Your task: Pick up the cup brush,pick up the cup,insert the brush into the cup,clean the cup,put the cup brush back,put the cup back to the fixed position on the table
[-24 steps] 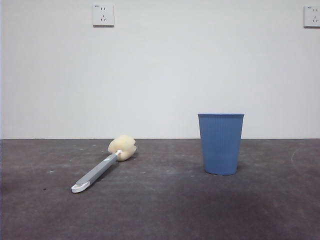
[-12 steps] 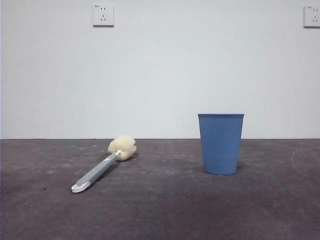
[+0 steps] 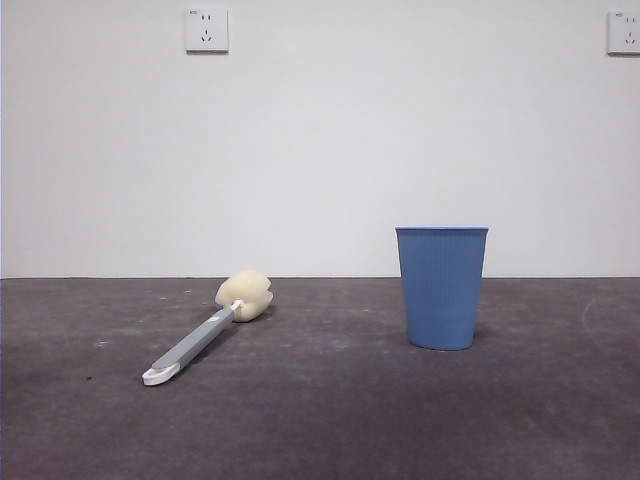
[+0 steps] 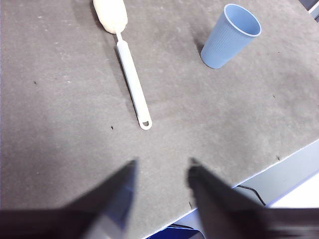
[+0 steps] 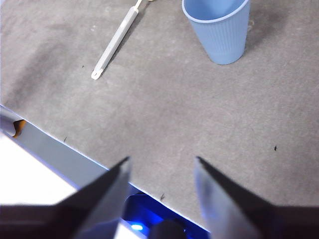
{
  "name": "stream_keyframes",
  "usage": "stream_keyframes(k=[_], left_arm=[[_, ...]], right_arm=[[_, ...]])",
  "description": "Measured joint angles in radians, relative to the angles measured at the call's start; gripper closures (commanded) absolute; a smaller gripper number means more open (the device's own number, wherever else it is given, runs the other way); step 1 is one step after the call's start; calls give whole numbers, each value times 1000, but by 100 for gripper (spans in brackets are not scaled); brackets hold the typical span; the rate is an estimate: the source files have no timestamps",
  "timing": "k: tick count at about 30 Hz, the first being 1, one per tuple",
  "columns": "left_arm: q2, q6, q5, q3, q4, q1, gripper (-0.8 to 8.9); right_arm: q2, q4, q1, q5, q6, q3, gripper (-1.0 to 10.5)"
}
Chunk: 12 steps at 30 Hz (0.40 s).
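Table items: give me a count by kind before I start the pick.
Cup brush: 1
Cup: 1
Total on the table: 2
Both lie free; left gripper and right gripper are open, holding nothing.

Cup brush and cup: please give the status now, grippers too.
Left gripper open, empty, high above table. Right gripper open, empty, also high. Cup brush lying flat, untouched; cup upright, apart from it. Nothing blocks either.
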Motion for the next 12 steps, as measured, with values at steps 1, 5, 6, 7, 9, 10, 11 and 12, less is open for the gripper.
stream_keyframes(k=[1,5,6,7,9,10,11,12], left_arm=[[2,0,0,0,0,0,306],[16,0,0,0,0,0,306],[22,0,0,0,0,0,306],[28,0,0,0,0,0,306],[43,0,0,0,1,-2,306],[52,0,0,0,3,-5,306],[63,0,-1,0,7,-13,306],[74,-3,-3,0,15,-21,306]], right_arm=[[0,0,0,0,0,0,310],[0,0,0,0,3,0,312],[0,0,0,0,3,0,312],[0,0,0,0,3,0,312],[0,0,0,0,13,0,312],[0,2,0,1,11,0,313],[0,3,0,0,12,0,315],[0,4,0,0,13,1,317]])
